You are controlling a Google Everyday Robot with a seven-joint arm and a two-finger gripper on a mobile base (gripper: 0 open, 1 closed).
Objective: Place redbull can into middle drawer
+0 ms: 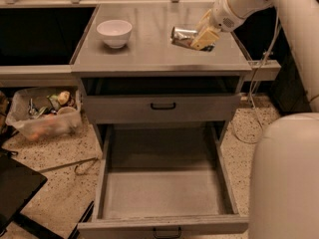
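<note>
The redbull can (181, 36), silver and dented, lies on its side in my gripper (199, 39) over the right part of the grey counter (144, 49). The yellow fingers are shut on the can's right end, and it seems slightly lifted off the top. The middle drawer (164, 195) is pulled far out below, with a bare grey floor, long side walls and a small black loop handle (167, 231) at its front edge. It lies well below and in front of the gripper.
A white bowl (114, 32) stands on the counter's left part. A shut grey drawer front with a black handle (163, 105) sits above the open drawer. A clear bin of clutter (45, 114) is on the floor at left. My white arm body (284, 178) fills the lower right.
</note>
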